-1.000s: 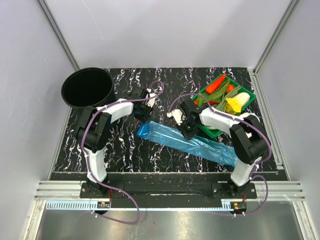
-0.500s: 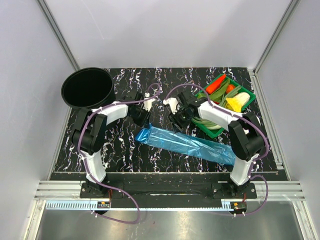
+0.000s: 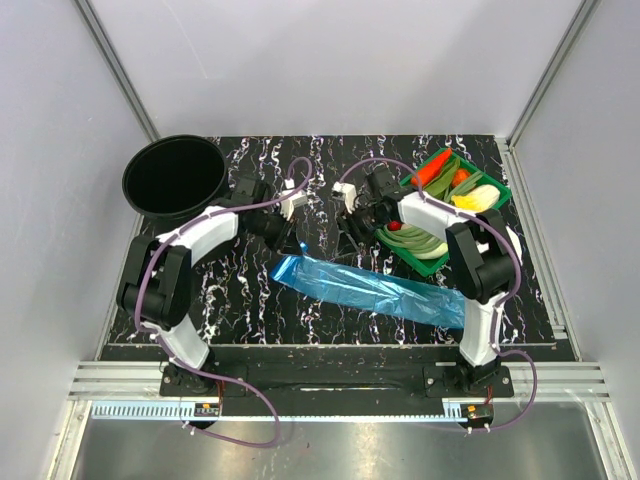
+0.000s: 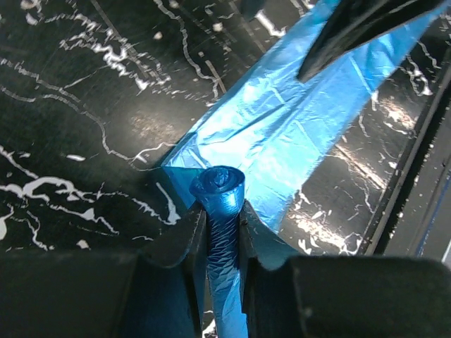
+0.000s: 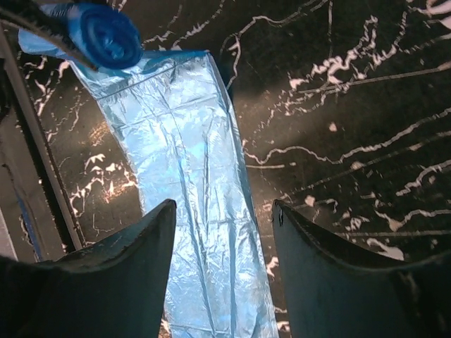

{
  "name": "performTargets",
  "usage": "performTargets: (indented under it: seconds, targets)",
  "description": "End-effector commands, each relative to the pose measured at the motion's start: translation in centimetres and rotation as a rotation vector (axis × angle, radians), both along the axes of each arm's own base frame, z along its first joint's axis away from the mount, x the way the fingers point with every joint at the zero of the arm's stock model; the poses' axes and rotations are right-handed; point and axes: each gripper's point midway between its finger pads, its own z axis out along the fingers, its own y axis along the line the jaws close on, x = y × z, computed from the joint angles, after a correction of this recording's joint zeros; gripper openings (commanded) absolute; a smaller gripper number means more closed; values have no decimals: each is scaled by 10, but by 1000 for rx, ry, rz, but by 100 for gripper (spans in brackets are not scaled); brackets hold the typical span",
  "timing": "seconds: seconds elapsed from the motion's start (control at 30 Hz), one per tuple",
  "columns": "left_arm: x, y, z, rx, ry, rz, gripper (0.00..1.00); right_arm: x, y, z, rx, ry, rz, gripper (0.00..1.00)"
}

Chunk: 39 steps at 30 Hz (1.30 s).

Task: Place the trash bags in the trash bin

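The trash bags are a blue film sheet (image 3: 375, 290) lying unrolled across the table's middle, ending at the left in a tight roll (image 4: 219, 185). My left gripper (image 3: 284, 240) is shut on that roll, with the roll's end poking out past the fingertips (image 4: 190, 232). The sheet (image 4: 282, 134) spreads away beyond it. My right gripper (image 5: 223, 215) hangs open above the sheet (image 5: 190, 204), nothing between its fingers, just right of the left gripper (image 3: 350, 230). The roll (image 5: 106, 34) shows at the top left of the right wrist view. The black trash bin (image 3: 173, 180) stands at the back left.
A green tray (image 3: 497, 192) of vegetables sits at the back right, close behind the right arm. The black marbled table (image 3: 250, 300) ends at a metal rail along the near edge. Grey walls enclose the left, back and right.
My right gripper has opened and drawn back off the sheet toward the rear. My left gripper has closed on the roll and its arm has swung left.
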Motion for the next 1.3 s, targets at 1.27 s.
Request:
performTargets:
  seconds: [1.27]
  targets:
    - [-44,-22,98,-291,-52,-375,0,-28,63,31,214,-184,408,76]
